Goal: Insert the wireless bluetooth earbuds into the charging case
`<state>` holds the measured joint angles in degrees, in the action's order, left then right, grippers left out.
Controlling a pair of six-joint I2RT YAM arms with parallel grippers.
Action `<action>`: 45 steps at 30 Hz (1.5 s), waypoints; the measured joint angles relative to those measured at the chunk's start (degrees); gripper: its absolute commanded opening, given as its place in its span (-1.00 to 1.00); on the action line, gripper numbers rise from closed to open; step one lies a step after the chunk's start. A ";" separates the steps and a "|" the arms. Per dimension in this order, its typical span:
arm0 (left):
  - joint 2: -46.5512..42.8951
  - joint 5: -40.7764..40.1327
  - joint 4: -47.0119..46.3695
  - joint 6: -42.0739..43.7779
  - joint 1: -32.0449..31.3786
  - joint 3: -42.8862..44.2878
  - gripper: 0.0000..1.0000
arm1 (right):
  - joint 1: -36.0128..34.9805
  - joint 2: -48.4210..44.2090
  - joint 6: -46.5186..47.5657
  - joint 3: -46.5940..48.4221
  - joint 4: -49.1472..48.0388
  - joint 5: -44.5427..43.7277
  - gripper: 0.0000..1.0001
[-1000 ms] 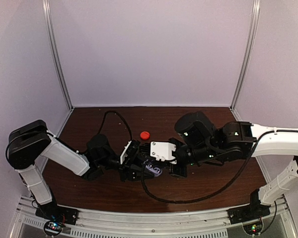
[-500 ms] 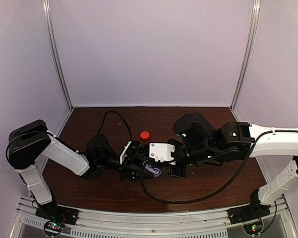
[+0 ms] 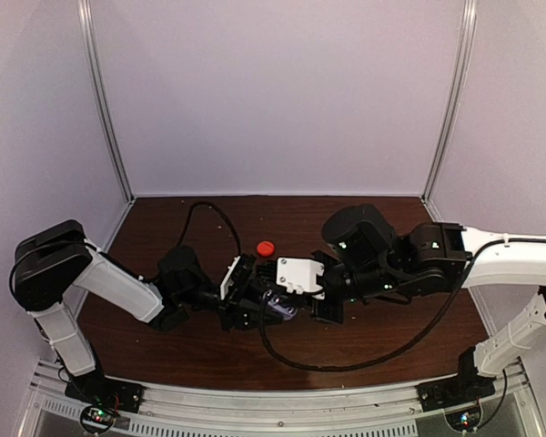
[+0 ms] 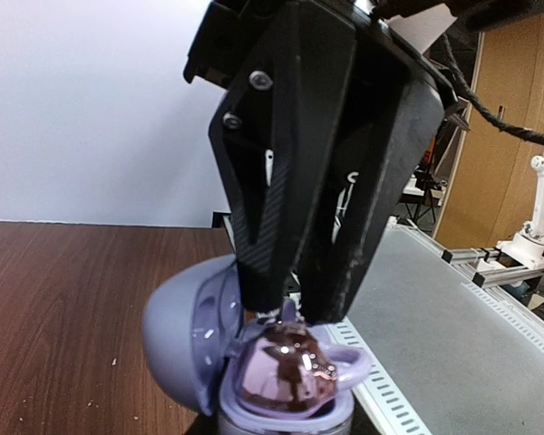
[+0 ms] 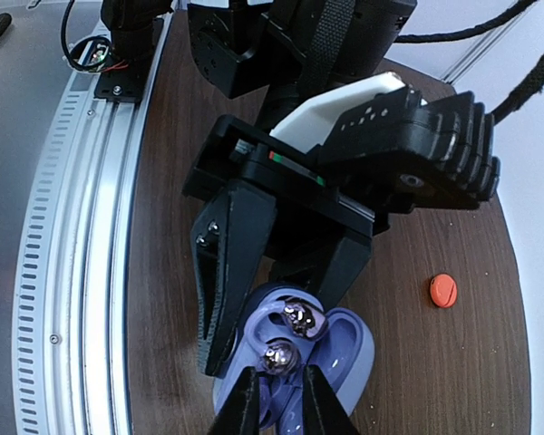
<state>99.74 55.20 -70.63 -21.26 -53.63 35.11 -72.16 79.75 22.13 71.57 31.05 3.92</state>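
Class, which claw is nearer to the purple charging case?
Left. The left claw clamps the charging case from both sides; the right claw hovers just above it, tips at an earbud lying in it.

The charging case [image 3: 278, 307] sits mid-way on the tabletop [image 3: 164, 223], the left tool [image 5: 270, 331] astride it, the right tool [image 5: 279, 385] directly above. Two earbuds [image 5: 299, 317] lie in it. A small disc [image 3: 266, 247] lies behind it.

Wht/blk arms [image 3: 118, 287], blk fingers [image 5: 222, 272], screws [image 4: 261, 80]
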 measured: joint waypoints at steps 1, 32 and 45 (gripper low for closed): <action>-0.13 -0.48 0.00 0.02 0.00 0.00 -1.00 | -0.02 -0.31 -0.07 -0.02 -0.04 -0.20 -0.55; -1.75 -11.69 0.02 1.90 -0.11 0.00 -1.00 | -2.60 -5.27 0.07 -7.13 -15.47 -7.21 0.06; -1.75 -11.67 0.07 2.38 -0.11 0.00 -1.00 | -2.60 -2.43 1.66 -7.13 -15.91 -7.21 -0.04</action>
<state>98.00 43.53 -70.57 -18.87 -53.74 35.11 -74.76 77.32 23.79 64.45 15.14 -3.29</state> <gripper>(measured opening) 0.283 0.481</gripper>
